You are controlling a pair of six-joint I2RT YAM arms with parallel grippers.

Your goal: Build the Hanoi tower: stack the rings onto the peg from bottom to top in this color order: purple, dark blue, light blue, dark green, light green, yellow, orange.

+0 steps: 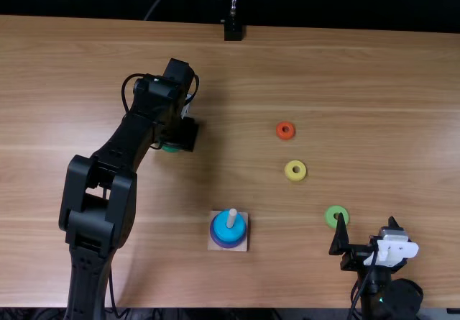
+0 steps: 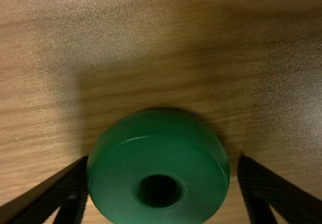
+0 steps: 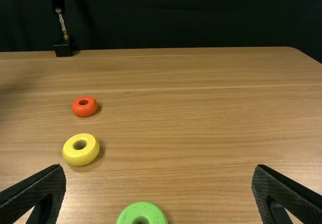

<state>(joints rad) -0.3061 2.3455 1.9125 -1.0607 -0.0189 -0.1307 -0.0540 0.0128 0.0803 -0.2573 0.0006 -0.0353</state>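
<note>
1. Light brown wooden table (image 1: 388,83), its grain running sideways; a dark backdrop (image 3: 201,12) hangs behind its far edge, where a small black block (image 1: 233,31) with a metal rod above it is noted.
2. Tower: a pale peg (image 1: 231,218) rises from a square, pale base (image 1: 213,245). A wide purple ring (image 1: 227,244) sits low on it, with a smaller light blue ring (image 1: 225,235) on top. Whether the dark blue ring lies between them cannot be told from these views; since it is absent from the loose rings seen, it is judged to be in place.
3. Progress: three of seven rings are judged stacked. Four remain, dark green being next in order.
4. Outstanding: a thick, glossy dark green ring (image 2: 126,183), on the table left of the tower; a light green ring (image 1: 329,216); a yellow ring (image 3: 80,156); a small orange ring (image 3: 84,112). The last three lie apart, right of the tower.
5. Left gripper (image 2: 163,159): parted, fingers either side of the dark green ring, a slight gap at one side; no firm hold evident.
6. Right gripper (image 3: 159,168): spread wide and empty, near the light green ring.
</note>
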